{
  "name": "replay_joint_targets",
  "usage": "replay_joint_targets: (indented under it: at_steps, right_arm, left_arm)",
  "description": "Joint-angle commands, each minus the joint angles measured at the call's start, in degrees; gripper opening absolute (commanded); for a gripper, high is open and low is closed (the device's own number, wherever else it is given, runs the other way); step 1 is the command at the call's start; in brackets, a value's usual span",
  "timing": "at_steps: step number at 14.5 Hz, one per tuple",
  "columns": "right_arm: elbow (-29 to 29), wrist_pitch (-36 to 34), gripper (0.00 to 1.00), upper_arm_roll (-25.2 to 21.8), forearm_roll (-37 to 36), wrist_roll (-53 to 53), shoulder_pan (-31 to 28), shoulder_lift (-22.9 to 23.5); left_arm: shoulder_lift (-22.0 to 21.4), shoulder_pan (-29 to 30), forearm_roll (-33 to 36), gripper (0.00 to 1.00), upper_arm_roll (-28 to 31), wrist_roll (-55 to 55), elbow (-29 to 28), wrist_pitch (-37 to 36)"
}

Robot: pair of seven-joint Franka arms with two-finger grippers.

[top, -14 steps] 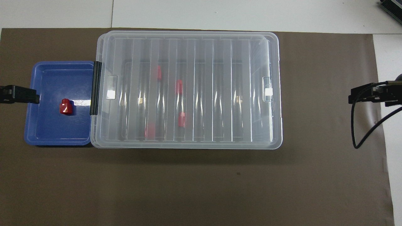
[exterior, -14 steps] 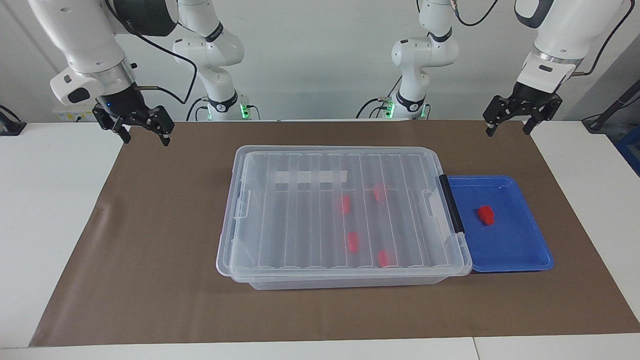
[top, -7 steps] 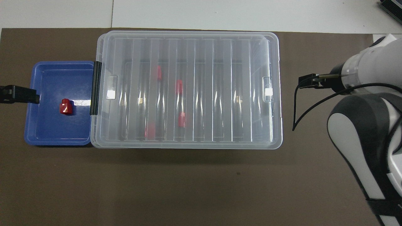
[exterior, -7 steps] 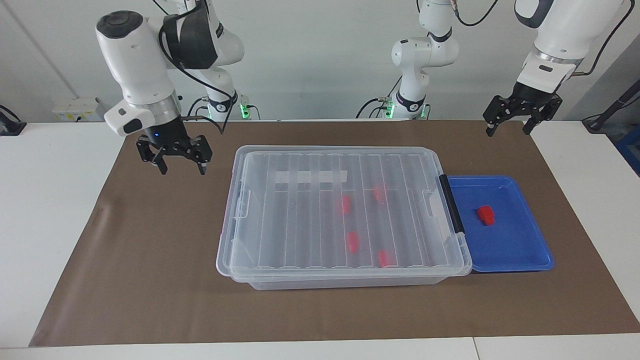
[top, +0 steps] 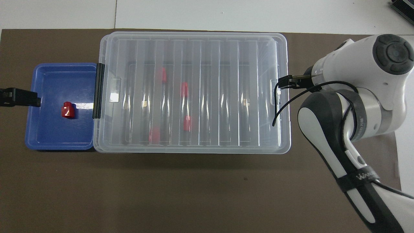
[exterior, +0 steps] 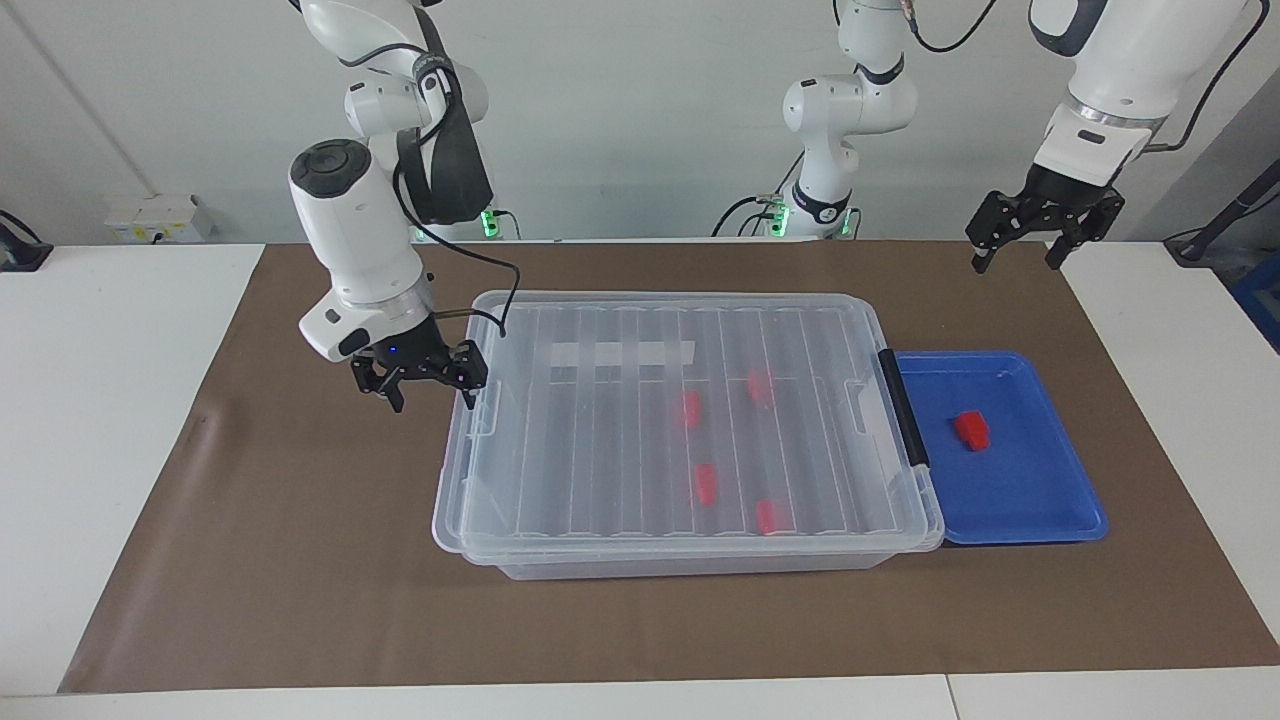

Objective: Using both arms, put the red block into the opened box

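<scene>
Clear box (exterior: pixel 680 420) lid's shut, so opening comes first: right gripper (exterior: pixel 428 378), jaws apart, needs the lid's edge; left gripper (exterior: pixel 1040 228) waits open over the mat.

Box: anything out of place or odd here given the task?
Yes. The box is called opened, but its lid covers it fully, four red blocks showing through. The fifth red block lies in the blue tray. The open right gripper is at the box's end; the open left gripper waits.
</scene>
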Motion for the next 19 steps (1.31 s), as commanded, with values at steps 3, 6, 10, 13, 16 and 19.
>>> replay_joint_targets:
  at_steps: [3, 6, 10, 13, 16, 19]
  right_arm:
    - [-3.42, 2.91, 1.0, 0.13, 0.96, -0.15, -0.4, -0.96]
    - [-3.33, 2.04, 1.0, -0.05, 0.0, 0.46, -0.75, -0.96]
    - [-2.98, 0.89, 1.0, -0.22, -1.93, 0.46, -1.54, -0.96]
    - [-2.8, -0.34, 1.0, -0.31, -4.74, 0.37, -2.86, -1.05]
    - [-2.63, -1.92, 1.0, -0.31, -5.63, -0.15, -4.26, -1.31]
    - [-2.54, -2.54, 1.0, -0.4, -7.56, -0.15, -5.5, -1.66]
  left_arm:
    - [0.2, -0.86, 0.34, 1.0, 0.57, -0.9, 0.38, 0.32]
    - [0.2, -0.86, 0.34, 1.0, 0.57, -0.9, 0.38, 0.32]
    - [0.2, -0.86, 0.34, 1.0, 0.57, -0.9, 0.29, 0.41]
    - [0.11, -0.86, 0.34, 1.0, 0.57, -0.9, 0.03, 0.41]
    - [0.19, -0.86, 0.34, 1.0, 0.57, -0.9, 0.03, 0.41]
    - [0.2, -0.77, 0.34, 1.0, 0.66, -0.82, 0.12, 0.85]
